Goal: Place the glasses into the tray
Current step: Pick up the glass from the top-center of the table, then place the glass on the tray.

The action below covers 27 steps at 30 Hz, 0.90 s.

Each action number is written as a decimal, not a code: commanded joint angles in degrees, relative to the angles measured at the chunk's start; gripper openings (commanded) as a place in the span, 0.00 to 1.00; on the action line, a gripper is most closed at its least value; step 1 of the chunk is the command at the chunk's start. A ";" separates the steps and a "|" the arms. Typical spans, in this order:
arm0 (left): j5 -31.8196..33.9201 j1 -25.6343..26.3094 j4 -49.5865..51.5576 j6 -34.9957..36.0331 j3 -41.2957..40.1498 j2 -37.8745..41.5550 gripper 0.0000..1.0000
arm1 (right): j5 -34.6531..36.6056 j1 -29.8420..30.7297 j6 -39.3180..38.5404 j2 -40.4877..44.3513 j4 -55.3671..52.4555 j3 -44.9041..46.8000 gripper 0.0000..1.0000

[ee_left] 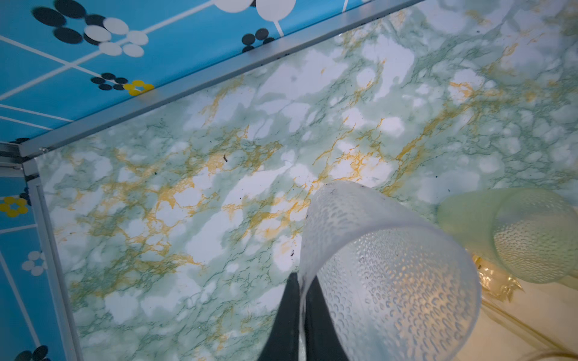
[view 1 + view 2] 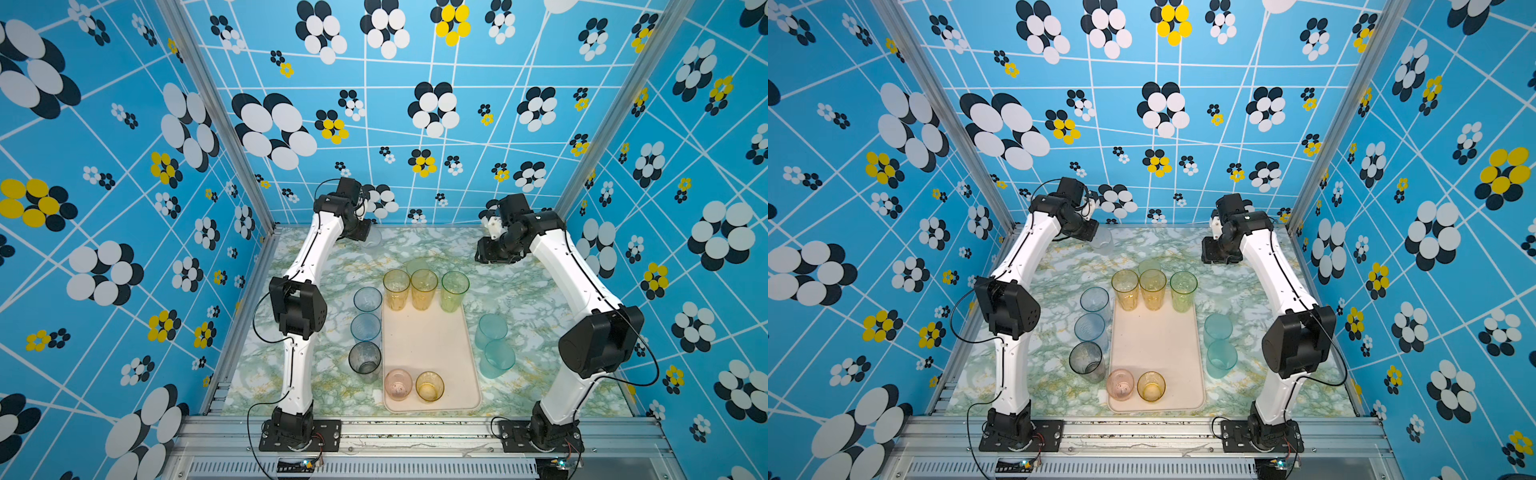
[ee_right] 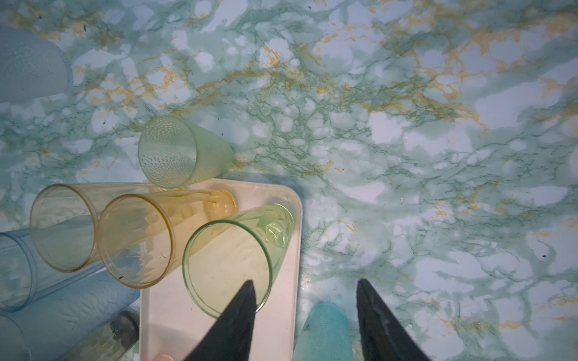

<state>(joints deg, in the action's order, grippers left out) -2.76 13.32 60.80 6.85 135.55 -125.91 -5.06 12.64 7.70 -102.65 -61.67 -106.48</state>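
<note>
The cream tray (image 2: 430, 345) (image 2: 1156, 345) lies mid-table. In it stand two tall yellow glasses (image 2: 396, 289), a tall green glass (image 2: 454, 291) (image 3: 237, 250), a short pink glass (image 2: 398, 384) and a short amber glass (image 2: 429, 386). My left gripper (image 1: 301, 276) is shut on the rim of a clear dimpled glass (image 1: 391, 265) (image 2: 371, 237) near the far left corner. My right gripper (image 3: 305, 281) hangs open and empty over the tray's far right corner, above a teal glass (image 3: 325, 331).
A pale green short glass (image 2: 417, 266) (image 1: 525, 234) stands just behind the tray. Two blue glasses (image 2: 367, 299) and a grey glass (image 2: 365, 361) line its left side. Two teal glasses (image 2: 494, 345) stand on its right. Patterned walls close three sides.
</note>
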 commanded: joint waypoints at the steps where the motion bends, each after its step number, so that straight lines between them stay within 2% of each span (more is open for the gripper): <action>1: -0.38 0.92 -3.27 -0.29 -2.05 9.03 0.04 | -0.08 -0.25 0.82 2.86 3.39 1.07 0.54; 8: -2.98 6.41 -5.89 3.30 -9.09 22.83 0.05 | 2.91 -0.25 1.30 6.17 7.21 3.15 0.54; 13: -10.19 11.49 -4.71 6.24 -13.22 30.02 0.05 | 6.59 -0.60 2.25 8.81 9.33 4.09 0.54; 19: -18.02 21.56 1.13 16.41 -19.35 34.15 0.06 | 9.75 -1.91 6.63 9.64 11.57 3.58 0.55; 22: -19.54 26.13 2.23 19.28 -23.63 35.07 0.06 | 8.95 -1.92 7.56 9.24 13.26 3.42 0.55; 27: -19.45 33.56 4.06 21.25 -26.25 34.21 0.05 | 6.64 -1.93 9.02 8.77 15.29 3.64 0.55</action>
<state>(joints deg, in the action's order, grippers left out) -19.92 44.10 62.92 24.56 109.89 -91.81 2.66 10.72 14.68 -93.91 -48.82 -103.09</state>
